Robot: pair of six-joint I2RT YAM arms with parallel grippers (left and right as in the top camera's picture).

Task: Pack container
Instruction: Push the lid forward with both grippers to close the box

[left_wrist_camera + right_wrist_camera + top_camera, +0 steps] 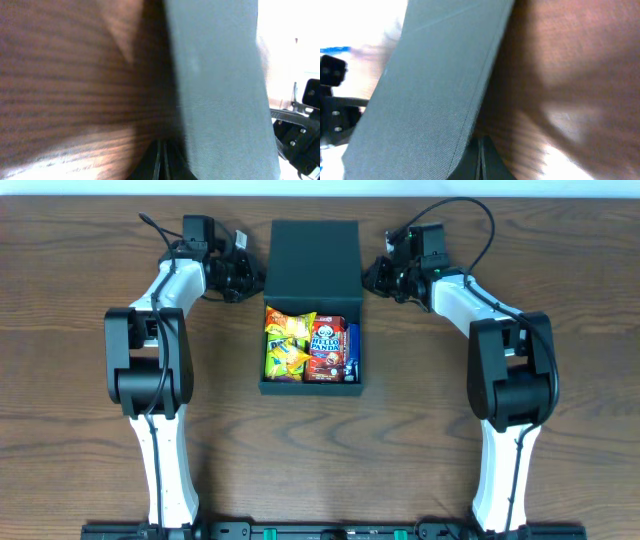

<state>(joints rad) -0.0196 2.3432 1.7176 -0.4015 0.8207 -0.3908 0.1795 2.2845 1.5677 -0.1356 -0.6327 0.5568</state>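
The black container [310, 388] sits open at the table's middle, its flap lid [314, 255] tilted up behind it. Inside are a yellow snack packet [287, 345], a red Hello Panda packet [326, 348] and a blue packet [351, 352]. My left gripper [252, 280] is shut, low at the lid's left edge. My right gripper [372, 278] is shut, low at the lid's right edge. In the left wrist view the closed fingers [160, 165] point along the lid's edge [220, 90]. In the right wrist view the closed fingers [481, 162] lie beside the lid [430, 95].
The brown wooden table [90, 410] surrounds the container. Both arm bases stand at the front edge. The opposite arm shows blurred past the lid in each wrist view [300, 135] [332, 100].
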